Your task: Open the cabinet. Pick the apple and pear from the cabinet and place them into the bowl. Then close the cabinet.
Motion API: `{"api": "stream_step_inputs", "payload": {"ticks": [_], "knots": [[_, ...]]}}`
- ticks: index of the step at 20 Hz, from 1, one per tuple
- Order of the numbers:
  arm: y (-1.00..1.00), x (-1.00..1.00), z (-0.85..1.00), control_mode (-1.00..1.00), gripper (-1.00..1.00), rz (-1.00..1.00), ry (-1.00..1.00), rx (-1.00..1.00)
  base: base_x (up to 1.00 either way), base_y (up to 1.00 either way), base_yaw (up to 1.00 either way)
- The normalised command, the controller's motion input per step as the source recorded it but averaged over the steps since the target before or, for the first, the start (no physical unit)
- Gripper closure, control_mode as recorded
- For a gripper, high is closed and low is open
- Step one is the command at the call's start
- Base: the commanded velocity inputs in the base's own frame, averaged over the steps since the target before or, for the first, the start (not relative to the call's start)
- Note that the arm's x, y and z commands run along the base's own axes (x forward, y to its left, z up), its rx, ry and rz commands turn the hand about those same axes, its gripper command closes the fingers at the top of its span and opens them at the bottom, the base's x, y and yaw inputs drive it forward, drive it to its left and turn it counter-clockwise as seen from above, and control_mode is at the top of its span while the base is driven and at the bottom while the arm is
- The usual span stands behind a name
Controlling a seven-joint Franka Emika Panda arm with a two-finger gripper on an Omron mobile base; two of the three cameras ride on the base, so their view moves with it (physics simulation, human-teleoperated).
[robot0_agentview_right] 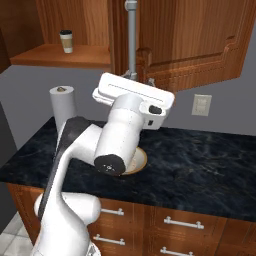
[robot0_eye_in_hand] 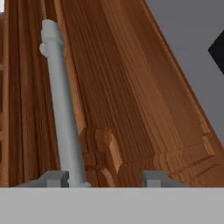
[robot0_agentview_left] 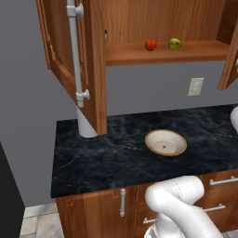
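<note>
You have one cabinet [robot0_agentview_left: 93, 60], both wooden doors swung open, with one red apple [robot0_agentview_left: 150, 44] and one yellow-green pear [robot0_agentview_left: 175, 43] near each other on its shelf. One tan-rimmed bowl [robot0_agentview_left: 166, 142] sits on the dark marble counter [robot0_agentview_left: 93, 158]. Your gripper [robot0_eye_in_hand: 105, 179] has its jaws spread, the silver bar handle [robot0_eye_in_hand: 63, 109] beside the left fingertip.

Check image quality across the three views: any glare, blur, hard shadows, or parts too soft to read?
Left base view: even flat light, no glare; the apple and pear on the cabinet shelf are small but sharp enough to tell apart. Right base view: the arm blocks most of the bowl. Hand view: very close to the door's handle, wood grain soft and smeared; fingers barely visible.
</note>
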Motion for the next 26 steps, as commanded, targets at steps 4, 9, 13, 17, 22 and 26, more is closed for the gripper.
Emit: {"api": "stream_step_inputs", "payload": {"ticks": [4,9,13,17,22,26], "knots": [[0.14,-1.00,-0.18,-1.00,-1.00,0.14,0.00,-0.05,0.00,0.00,0.00],[0.83,-0.95,-0.10,-1.00,-1.00,0.09,0.00,-0.09,0.00,0.00,0.00],[1.00,-0.22,-0.39,-1.00,-1.00,0.01,-0.01,-0.04,0.00,0.00,0.00],[1.00,-0.01,-0.46,-1.00,-1.00,-0.10,-0.06,-0.01,0.00,0.00,0.00],[1.00,0.00,-0.30,-1.00,-1.00,-0.35,-0.14,0.00,0.00,0.00,0.00],[1.00,0.25,-0.05,-1.00,-1.00,-0.60,-0.17,-0.02,0.00,0.00,0.00]]}}
